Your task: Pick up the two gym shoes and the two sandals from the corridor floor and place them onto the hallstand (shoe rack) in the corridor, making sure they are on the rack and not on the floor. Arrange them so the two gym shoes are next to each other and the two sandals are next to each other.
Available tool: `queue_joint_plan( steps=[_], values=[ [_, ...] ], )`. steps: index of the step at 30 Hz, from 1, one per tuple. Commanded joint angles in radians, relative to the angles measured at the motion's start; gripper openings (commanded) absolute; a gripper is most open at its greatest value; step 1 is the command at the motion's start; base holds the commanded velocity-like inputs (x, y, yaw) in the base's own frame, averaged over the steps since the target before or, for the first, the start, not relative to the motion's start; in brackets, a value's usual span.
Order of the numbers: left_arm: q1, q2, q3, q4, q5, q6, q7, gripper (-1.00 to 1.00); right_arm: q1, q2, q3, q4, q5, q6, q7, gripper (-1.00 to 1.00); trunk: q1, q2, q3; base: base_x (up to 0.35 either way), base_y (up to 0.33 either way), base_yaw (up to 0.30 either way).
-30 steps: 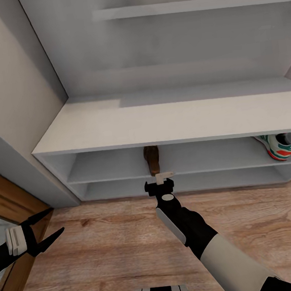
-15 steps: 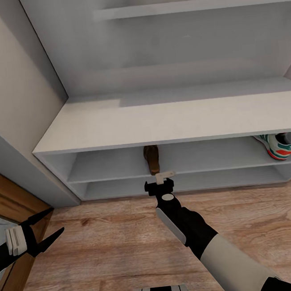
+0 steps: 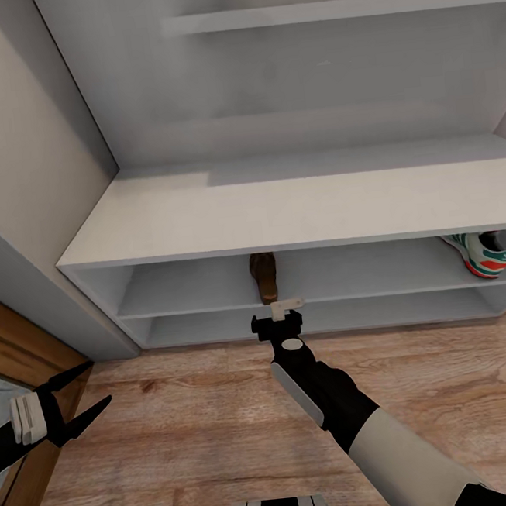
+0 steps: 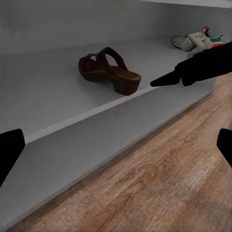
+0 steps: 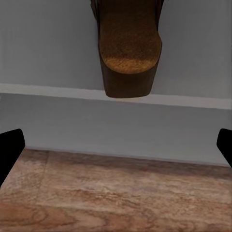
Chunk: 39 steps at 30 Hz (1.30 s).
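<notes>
Hallstand (image 3: 280, 211) upper shelf tier occupied by one brown sandal (image 3: 265, 277) centrally and one gym shoe (image 3: 483, 254) at right, right gripper (image 3: 277, 322) positioned before sandal, released, left gripper (image 3: 79, 396) spread open above corridor floor (image 3: 185, 424).

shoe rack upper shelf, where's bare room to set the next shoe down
On the shoe rack, the upper shelf is bare from its left wall to the sandal, and again between the sandal and the gym shoe at the right end. The flat top is bare throughout. Tightest spot: right behind the right gripper, where the sandal's heel sits at the shelf edge.
</notes>
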Motion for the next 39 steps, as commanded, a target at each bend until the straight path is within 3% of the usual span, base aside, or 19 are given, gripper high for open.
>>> queue_joint_plan(
  steps=[1, 13, 39],
  values=[
    [-0.001, 0.0, 0.0, 0.0, 0.002, -0.001, -0.003, 1.0, -0.001, 0.0, 0.002, -0.001, -0.005, 0.004, -0.007, 1.0, 0.0, 0.0, -0.001, 0.0, 0.0, 0.0],
    [-0.046, 0.014, -0.001, -0.032, 0.004, -0.013, -0.018, 1.0, -0.023, -0.007, -0.004, -0.028, 0.003, 0.005, -0.019, 1.0, 0.0, 0.0, -0.001, 0.0, 0.0, 0.0],
    [-0.046, 0.014, -0.001, -0.032, 0.004, -0.013, -0.018, 1.0, -0.023, -0.007, -0.004, -0.028, 0.003, 0.005, -0.019, 1.0, 0.0, 0.0, -0.001, 0.0, 0.0, 0.0]
  ],
)
